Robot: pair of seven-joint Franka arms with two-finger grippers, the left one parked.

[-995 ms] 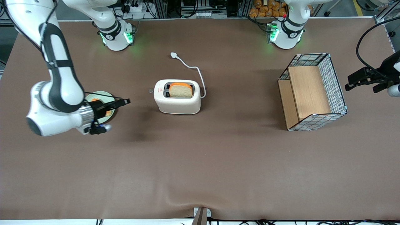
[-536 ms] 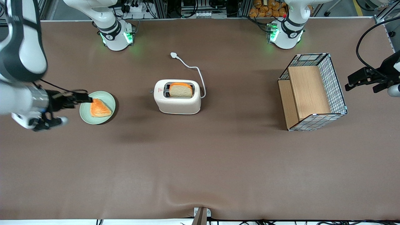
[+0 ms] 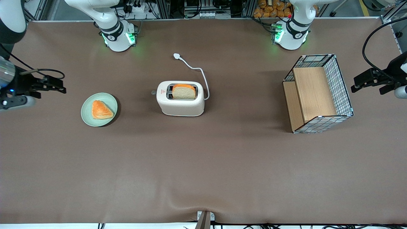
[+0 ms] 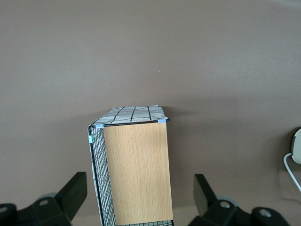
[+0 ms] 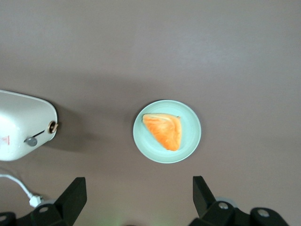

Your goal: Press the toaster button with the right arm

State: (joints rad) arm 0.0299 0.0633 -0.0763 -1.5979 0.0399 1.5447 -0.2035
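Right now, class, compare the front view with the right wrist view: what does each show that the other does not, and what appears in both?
Only the front view shows the wire-mesh basket with wooden boards, the slice of bread standing in a toaster slot, and the gripper from outside, at the working arm's end of the table.

Only the right wrist view shows the slot running across the toaster's narrow end face, with the small round grey toaster button.

Both show the white rounded toaster, its white cord, the round pale green plate and the orange triangular pastry on it.
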